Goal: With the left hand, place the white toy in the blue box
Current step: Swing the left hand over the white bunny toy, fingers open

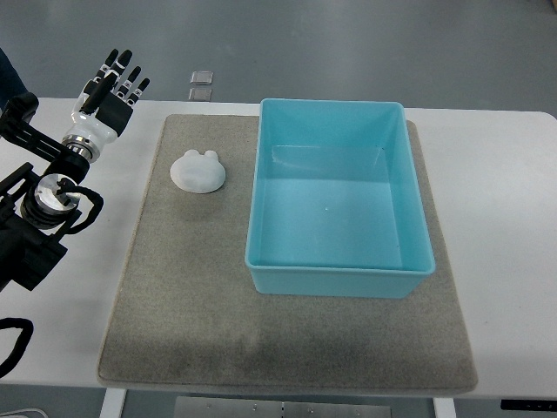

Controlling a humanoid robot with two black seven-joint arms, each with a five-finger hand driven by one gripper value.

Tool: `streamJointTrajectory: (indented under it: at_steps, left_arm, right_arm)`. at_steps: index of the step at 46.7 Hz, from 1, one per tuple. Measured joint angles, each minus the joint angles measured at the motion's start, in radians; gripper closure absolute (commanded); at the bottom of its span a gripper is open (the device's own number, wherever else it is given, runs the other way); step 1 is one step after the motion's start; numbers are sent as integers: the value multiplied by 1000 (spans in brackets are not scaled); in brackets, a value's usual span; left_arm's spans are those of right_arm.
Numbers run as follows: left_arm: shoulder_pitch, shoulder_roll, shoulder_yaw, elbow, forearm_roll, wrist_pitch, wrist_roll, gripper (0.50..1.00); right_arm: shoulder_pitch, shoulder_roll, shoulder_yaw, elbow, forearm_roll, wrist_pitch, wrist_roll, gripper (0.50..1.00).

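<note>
A white toy (197, 170) with two small ears lies on the grey mat (191, 296), just left of the blue box (409, 261). The box is an empty light-blue bin standing on the mat's right half. My left hand (111, 94) is up at the far left over the white table, about a hand's length left of and beyond the toy. Its black-tipped fingers are stretched out straight and hold nothing. The left arm comes in from the left edge below it.
The white table (505, 218) carries the mat. Two small grey squares (201, 84) lie on the floor beyond the table's far edge. Black cabling (13, 344) hangs at the lower left.
</note>
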Motion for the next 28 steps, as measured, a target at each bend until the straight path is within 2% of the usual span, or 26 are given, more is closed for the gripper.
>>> streamJointTrajectory:
  at_steps: [10,28]
  left_arm:
    - [0,33,27,2,0,-68,-1,504]
    - [-50,144,263,-9,12,-73,-1,506]
  right_arm:
    - [0,0,0,0,0,0,0,564]
    - [0,0,0,0,0,0,0,564]
